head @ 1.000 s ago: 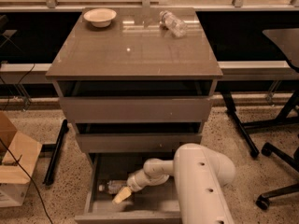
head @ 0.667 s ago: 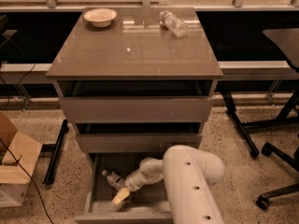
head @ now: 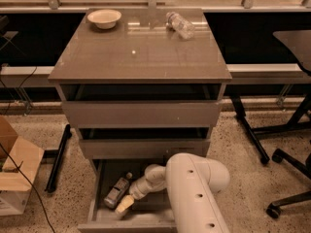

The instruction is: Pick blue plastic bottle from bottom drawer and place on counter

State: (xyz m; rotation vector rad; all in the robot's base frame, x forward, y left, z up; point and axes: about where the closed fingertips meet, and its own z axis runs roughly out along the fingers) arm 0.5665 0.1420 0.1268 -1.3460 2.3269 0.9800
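Observation:
The bottom drawer (head: 99, 186) is pulled open under the cabinet. The blue plastic bottle (head: 117, 191) lies slanted on the drawer floor at the left, its cap toward the back. My gripper (head: 125, 204) reaches down into the drawer, its pale tip at the bottle's lower right side, touching or nearly touching it. My white arm (head: 194, 193) covers the right half of the drawer. The counter (head: 141, 57) is the glossy top of the cabinet.
A pale bowl (head: 104, 18) sits at the counter's back left and a clear ribbed bottle (head: 180, 24) lies at its back right. The two upper drawers are slightly open. A cardboard box (head: 14, 174) stands on the floor at left, and chair and table legs (head: 286, 154) at right.
My arm has swung left and nearer the camera, now covering more of the drawer. The bottle has turned from lying nearly crosswise to slanted. The gripper tip stays at about the same spot.

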